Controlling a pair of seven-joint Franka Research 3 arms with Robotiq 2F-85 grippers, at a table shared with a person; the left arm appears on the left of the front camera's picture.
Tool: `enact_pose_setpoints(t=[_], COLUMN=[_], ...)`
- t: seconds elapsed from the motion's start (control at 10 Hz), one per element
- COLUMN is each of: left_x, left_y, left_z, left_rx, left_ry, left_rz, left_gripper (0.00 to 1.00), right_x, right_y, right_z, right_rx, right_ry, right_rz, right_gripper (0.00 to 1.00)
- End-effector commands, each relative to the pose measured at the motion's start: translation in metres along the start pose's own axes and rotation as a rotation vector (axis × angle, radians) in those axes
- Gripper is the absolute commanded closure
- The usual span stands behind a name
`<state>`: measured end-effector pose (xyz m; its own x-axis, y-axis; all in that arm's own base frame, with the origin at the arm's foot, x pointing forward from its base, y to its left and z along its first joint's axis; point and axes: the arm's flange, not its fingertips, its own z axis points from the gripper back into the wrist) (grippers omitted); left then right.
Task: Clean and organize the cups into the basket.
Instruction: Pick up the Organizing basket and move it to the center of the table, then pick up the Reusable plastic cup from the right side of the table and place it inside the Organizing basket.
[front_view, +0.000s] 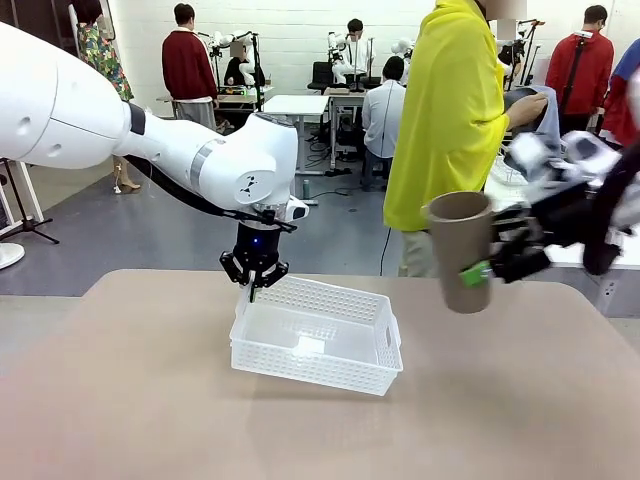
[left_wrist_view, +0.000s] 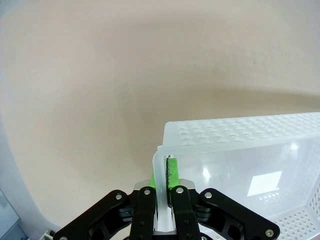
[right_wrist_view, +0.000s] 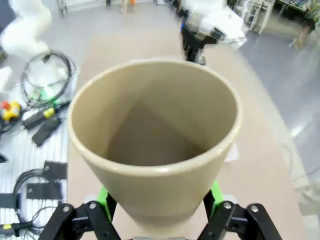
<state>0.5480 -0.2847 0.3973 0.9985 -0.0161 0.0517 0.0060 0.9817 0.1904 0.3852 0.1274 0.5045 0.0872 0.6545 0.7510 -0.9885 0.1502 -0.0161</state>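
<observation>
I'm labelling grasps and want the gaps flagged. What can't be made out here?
Front view: the right gripper is motion-blurred and partly hidden behind the cup it holds.
Right wrist view: the cup's underside is hidden by its own walls.
Left wrist view: the basket is cut off by the right and bottom edges; the left gripper, shut on its wall, covers that stretch of rim.
</observation>
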Motion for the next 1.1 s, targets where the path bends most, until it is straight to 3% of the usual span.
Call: enact_pose_setpoints(t=[0.0,0.2,0.5,1.0], left_x=[-0.003,-0.003,-0.003,-0.003], left_y=[0.001,0.001,0.001,0.001], left_z=[-0.002,-0.002,-0.002,-0.002], left_rx=[-0.001,-0.001,-0.001,-0.001], left_ry=[-0.004,-0.004,-0.004,-0.004], left_rz=[-0.003,-0.003,-0.003,-0.003], left_gripper=[1.0,1.0,1.0,1.0], right_x=[0.051,0.093,0.12,0.119], right_y=[-0.026,-0.031,-0.036,-0.04], right_z=[-0.032,-0.077,-0.131,-0.217], right_rx=[0.074,0.054,0.082,0.138], right_ry=[0.223,0.431,0.669,0.793], right_rz=[-0.035,-0.047,-0.032,0.083], right_gripper=[0.17,0.17,0.17,0.17])
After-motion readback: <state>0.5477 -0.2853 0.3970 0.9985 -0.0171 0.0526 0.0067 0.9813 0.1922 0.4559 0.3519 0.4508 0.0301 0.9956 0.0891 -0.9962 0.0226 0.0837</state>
